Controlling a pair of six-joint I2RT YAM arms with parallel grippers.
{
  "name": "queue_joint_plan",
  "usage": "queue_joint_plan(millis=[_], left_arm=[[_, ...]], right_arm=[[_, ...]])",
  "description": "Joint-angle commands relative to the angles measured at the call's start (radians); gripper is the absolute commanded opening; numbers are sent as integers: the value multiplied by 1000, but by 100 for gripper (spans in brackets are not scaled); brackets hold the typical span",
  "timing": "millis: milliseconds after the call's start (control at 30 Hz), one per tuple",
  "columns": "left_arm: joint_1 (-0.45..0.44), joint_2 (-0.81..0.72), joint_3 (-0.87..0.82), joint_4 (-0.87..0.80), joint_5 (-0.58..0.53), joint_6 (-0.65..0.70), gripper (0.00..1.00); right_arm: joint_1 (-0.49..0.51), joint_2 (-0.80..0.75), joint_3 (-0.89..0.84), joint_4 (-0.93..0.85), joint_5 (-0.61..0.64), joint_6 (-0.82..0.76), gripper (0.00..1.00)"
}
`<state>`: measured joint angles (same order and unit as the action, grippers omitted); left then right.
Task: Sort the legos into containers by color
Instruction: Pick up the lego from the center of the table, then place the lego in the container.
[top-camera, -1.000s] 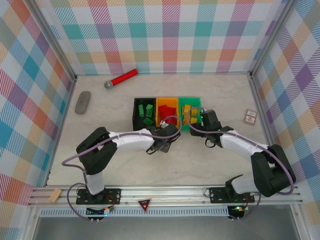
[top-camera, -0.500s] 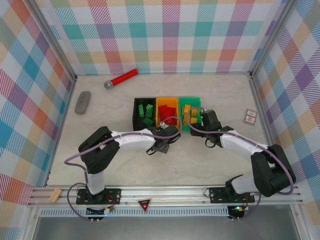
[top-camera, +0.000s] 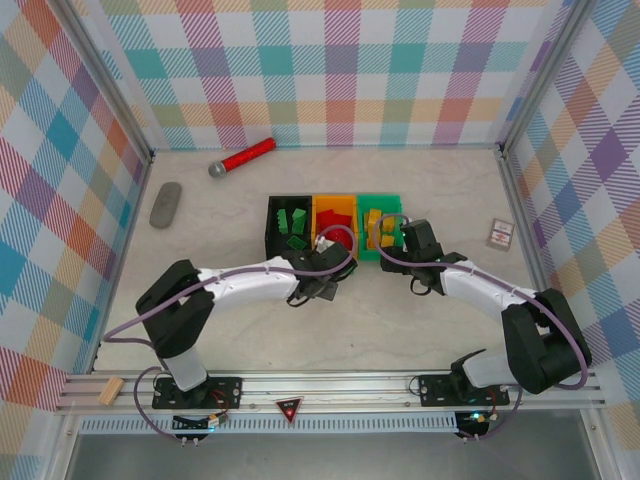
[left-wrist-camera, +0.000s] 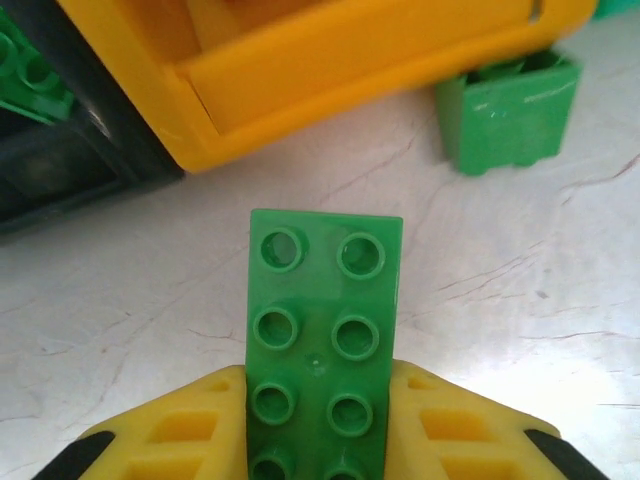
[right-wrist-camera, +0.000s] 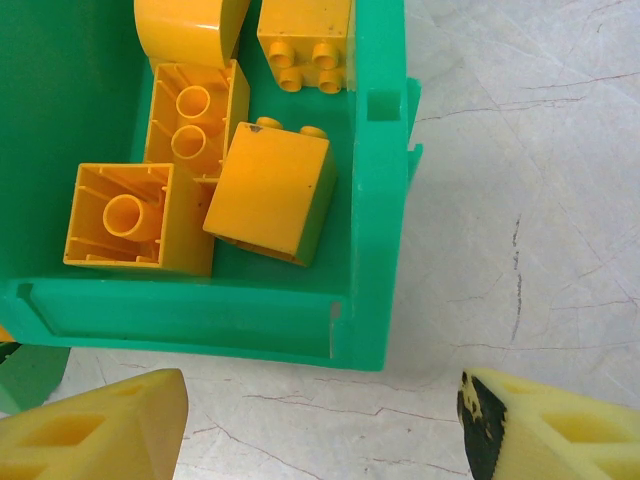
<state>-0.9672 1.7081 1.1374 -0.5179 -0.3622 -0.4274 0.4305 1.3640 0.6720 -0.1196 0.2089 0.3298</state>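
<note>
A flat green brick (left-wrist-camera: 322, 340), two studs wide, is clamped between the left jaws above the counter (left-wrist-camera: 520, 300), its long axis pointing straight ahead from the wrist at the front wall of the orange bin (left-wrist-camera: 330, 70). The black bin (left-wrist-camera: 60, 150), which holds other green bricks (left-wrist-camera: 25, 75), lies ahead and to the left, so the carry likely swings that way. The right jaws stand open and empty just in front of the green bin (right-wrist-camera: 370, 200) of yellow-orange bricks (right-wrist-camera: 270, 190), farther from the black bin.
</note>
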Motion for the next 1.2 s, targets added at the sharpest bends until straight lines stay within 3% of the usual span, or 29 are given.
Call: queue_joint_plan(millis=[0,233,467,867,1167], left_arm=[[5,-77,2,-2,-57,-15,26],[56,-152,44,-16,-138,11,24],[179,-172,78,17,-127,75,24],[341,-5,194,38,-60,157,24],[379,70,239,39,-47,170,26]], right_arm=[[-4,-22,2,20,1,17,72],[-4,-19,3,19,-2,18,73],[-5,-20,2,19,-3,20,73],[-3,-18,4,21,-3,20,73],[-4,-15,5,23,-9,22,73]])
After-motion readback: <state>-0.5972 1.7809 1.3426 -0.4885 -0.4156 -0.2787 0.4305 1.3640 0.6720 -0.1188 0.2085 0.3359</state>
